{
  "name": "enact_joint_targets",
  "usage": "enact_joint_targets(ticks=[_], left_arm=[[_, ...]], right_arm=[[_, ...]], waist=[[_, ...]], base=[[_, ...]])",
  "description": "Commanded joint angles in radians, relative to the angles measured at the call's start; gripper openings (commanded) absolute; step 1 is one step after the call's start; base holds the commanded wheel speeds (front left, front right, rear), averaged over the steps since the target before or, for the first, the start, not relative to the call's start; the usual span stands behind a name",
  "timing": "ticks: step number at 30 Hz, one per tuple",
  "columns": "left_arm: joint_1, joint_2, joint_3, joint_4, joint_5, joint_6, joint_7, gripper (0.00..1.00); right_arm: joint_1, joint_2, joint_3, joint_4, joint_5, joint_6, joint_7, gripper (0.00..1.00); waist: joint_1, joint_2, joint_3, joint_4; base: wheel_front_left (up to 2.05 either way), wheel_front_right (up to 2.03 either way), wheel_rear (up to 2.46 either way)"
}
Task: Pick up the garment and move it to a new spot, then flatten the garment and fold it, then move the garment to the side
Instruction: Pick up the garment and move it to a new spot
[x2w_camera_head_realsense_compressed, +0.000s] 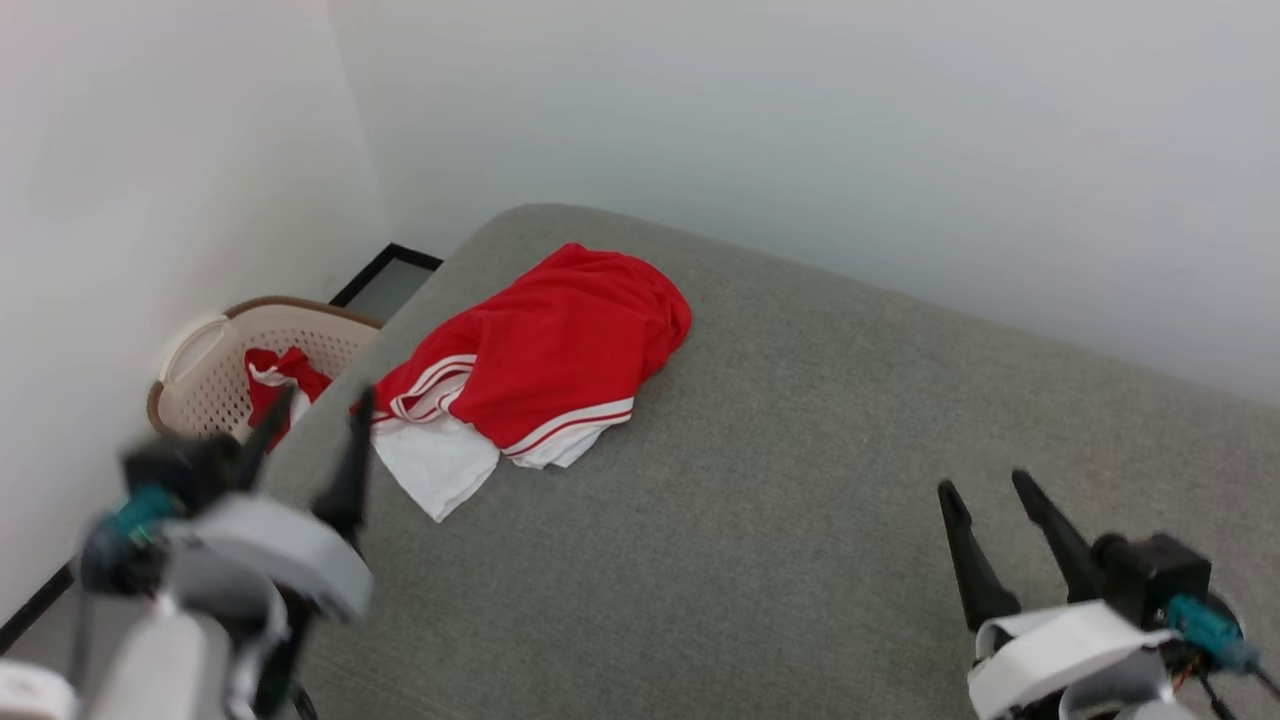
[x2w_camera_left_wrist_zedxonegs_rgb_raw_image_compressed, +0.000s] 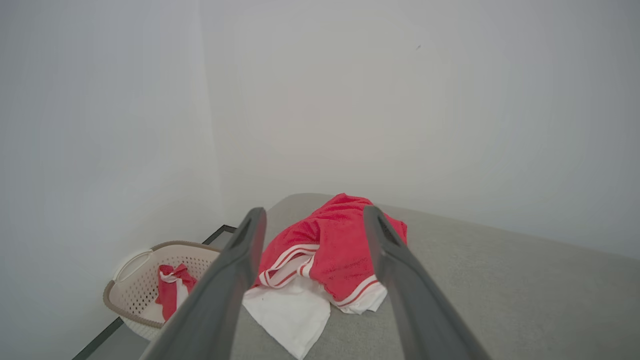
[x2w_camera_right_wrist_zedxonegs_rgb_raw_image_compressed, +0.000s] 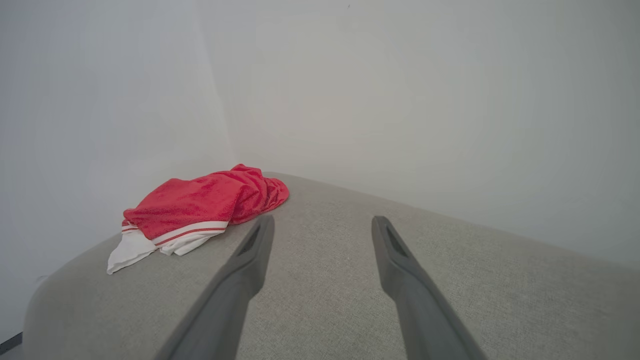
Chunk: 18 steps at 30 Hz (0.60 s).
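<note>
The garment (x2w_camera_head_realsense_compressed: 545, 360), a bright red shirt with white sleeves and striped trim, lies crumpled near the far left corner of the grey cushioned surface (x2w_camera_head_realsense_compressed: 800, 480). In the head view my left gripper (x2w_camera_head_realsense_compressed: 322, 400) is open and blurred, just left of the shirt's white sleeve, apart from it. The left wrist view frames the garment (x2w_camera_left_wrist_zedxonegs_rgb_raw_image_compressed: 330, 250) between the two spread fingers (x2w_camera_left_wrist_zedxonegs_rgb_raw_image_compressed: 240, 260). My right gripper (x2w_camera_head_realsense_compressed: 985, 490) stands open over the surface's near right part, far from the shirt. The right wrist view shows the garment (x2w_camera_right_wrist_zedxonegs_rgb_raw_image_compressed: 200, 205) at the left, beyond its open gripper (x2w_camera_right_wrist_zedxonegs_rgb_raw_image_compressed: 322, 225).
A beige woven basket (x2w_camera_head_realsense_compressed: 215, 365) holding a red-white cloth bundle (x2w_camera_head_realsense_compressed: 275, 385) stands on the floor left of the surface, against the white wall. A second white wall runs behind the surface. The basket (x2w_camera_left_wrist_zedxonegs_rgb_raw_image_compressed: 135, 285) also sits at the lower left of the left wrist view.
</note>
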Motion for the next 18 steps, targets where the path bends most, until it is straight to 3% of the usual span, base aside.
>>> enact_joint_targets(ticks=[1,9,18], left_arm=[[-0.031,0.011,0.007,-0.004,-0.017,-0.006,0.014,1.00],[-0.273,0.124,0.026,0.094,-0.165,-0.022,0.190,1.00],[-0.477,0.196,-0.032,0.294,-0.274,-0.024,0.401,1.00]], right_arm=[[-0.017,-0.009,0.003,-0.018,-0.004,0.003,0.007,1.00],[-0.102,-0.074,0.001,-0.133,-0.017,0.002,0.074,1.00],[-0.177,-0.114,-0.020,-0.236,-0.015,0.002,0.108,1.00]], waist=[[0.0000,0.0000,0.058,-0.046],[0.0000,0.0000,0.257,-0.180],[0.0000,0.0000,0.435,-0.272]], base=[[0.00,0.00,0.00],[0.00,0.00,0.00],[0.00,0.00,0.00]])
